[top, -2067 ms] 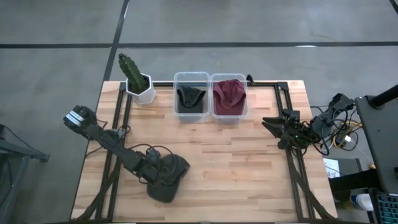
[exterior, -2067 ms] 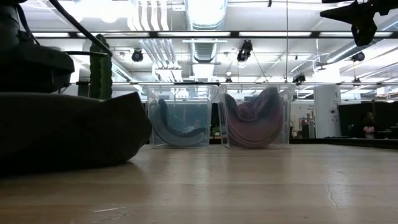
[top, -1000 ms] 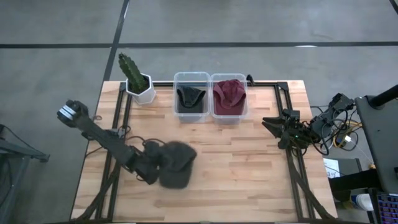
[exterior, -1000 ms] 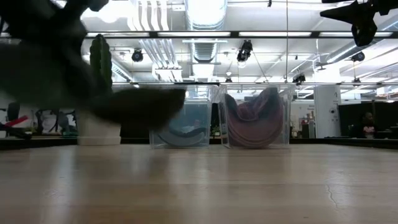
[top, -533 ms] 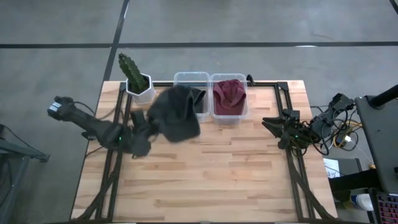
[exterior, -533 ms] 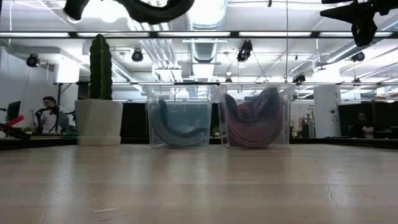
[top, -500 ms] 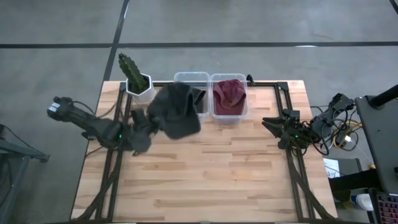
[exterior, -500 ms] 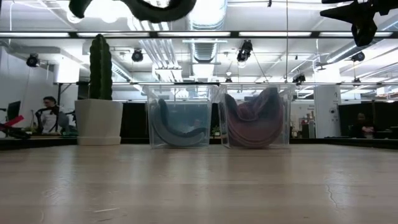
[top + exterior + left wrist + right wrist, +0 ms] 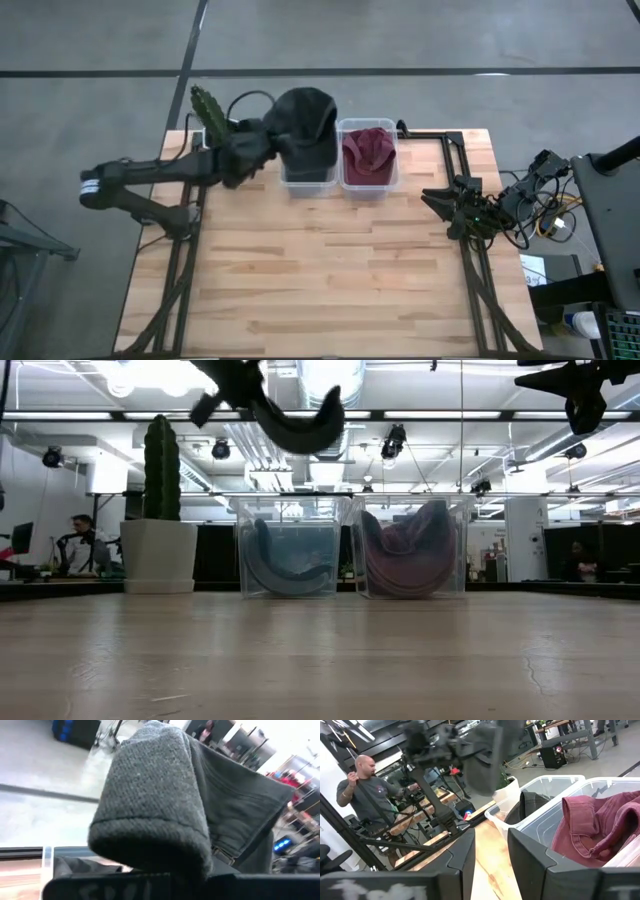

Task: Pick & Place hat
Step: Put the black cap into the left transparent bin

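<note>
Three hats total: 1 dark grey hat [image 9: 303,112] in the air, 1 dark hat [image 9: 306,163] in the left clear bin [image 9: 289,178], 1 maroon hat [image 9: 368,150] in the right clear bin [image 9: 369,186]. 2 bins side by side, touching, at table's 12 o'clock edge. 1 cactus [image 9: 206,106] in white pot [image 9: 158,555], approx 11 o'clock of table [image 9: 330,280], just beside left bin. 2 arms.

L to R:
- Left gripper [image 9: 262,136]: jaws clenched on the dark grey hat; hat hangs above left bin, overlapping its far rim in high view. Low view: hat brim [image 9: 295,430] curves well clear above bin tops.
- Bins: contents as counted, each hat curled inside its own bin.
- Right gripper [image 9: 437,197]: approx 3 o'clock of table, over the edge rail, idle. Jaws part-open w/ a narrow gap, holding nothing, touching nothing.

Bkgd: 1 person [image 9: 364,790] standing seen in right wrist view; 1 person seated [image 9: 78,543] at far left in low view.
</note>
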`<action>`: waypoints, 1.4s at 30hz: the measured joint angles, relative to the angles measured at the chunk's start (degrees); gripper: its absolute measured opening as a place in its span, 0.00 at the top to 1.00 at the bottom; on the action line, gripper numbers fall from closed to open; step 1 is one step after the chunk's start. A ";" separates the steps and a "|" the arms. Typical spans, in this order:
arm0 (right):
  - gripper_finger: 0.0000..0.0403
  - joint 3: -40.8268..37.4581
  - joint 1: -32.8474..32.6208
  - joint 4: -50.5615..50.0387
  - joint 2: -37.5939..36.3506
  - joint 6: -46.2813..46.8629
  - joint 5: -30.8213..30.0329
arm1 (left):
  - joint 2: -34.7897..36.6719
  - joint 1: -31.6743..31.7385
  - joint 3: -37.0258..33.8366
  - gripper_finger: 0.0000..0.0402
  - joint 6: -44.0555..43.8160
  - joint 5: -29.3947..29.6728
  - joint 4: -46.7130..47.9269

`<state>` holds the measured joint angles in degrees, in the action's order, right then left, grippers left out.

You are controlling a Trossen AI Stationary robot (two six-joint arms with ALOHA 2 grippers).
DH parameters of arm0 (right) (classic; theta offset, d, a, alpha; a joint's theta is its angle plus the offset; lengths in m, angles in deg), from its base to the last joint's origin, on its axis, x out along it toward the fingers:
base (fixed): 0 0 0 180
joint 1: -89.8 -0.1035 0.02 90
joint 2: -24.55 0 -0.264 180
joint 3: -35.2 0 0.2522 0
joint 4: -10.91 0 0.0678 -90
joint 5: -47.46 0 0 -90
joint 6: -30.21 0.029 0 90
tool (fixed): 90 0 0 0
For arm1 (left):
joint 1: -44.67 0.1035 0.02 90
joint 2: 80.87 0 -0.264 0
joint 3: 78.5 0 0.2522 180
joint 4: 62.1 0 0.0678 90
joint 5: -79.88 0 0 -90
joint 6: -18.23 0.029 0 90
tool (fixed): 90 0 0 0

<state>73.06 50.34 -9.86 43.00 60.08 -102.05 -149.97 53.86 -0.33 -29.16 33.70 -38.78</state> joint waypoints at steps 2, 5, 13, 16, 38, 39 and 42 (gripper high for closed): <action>0.73 0.00 -0.02 0.00 -0.01 0.15 0.00 | -1.87 3.23 -0.03 0.98 0.36 -3.80 0.02; 0.74 0.00 -0.01 0.02 -0.01 0.15 0.00 | -4.73 6.64 -0.03 0.98 0.98 -6.57 0.06; 0.72 0.00 -0.02 0.02 -0.01 0.17 0.00 | -11.98 10.69 -0.04 0.98 1.50 -9.14 0.09; 0.72 0.00 -0.01 0.02 0.01 0.17 0.00 | -13.63 11.62 -0.05 0.98 1.52 -9.80 0.09; 0.75 0.00 -0.01 0.02 -0.01 0.17 0.00 | -16.70 13.64 -0.05 0.97 -0.47 -13.24 4.75; 0.75 0.00 0.00 0.02 -0.01 0.17 0.00 | -16.70 13.64 -0.05 0.97 -0.47 -13.26 4.75; 0.75 0.00 0.00 0.02 -0.01 0.17 0.00 | -16.70 13.63 -0.05 0.97 -0.45 -13.28 4.64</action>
<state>73.06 50.33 -9.84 42.99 60.25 -102.05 -166.67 67.49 -0.38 -29.61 20.42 -34.14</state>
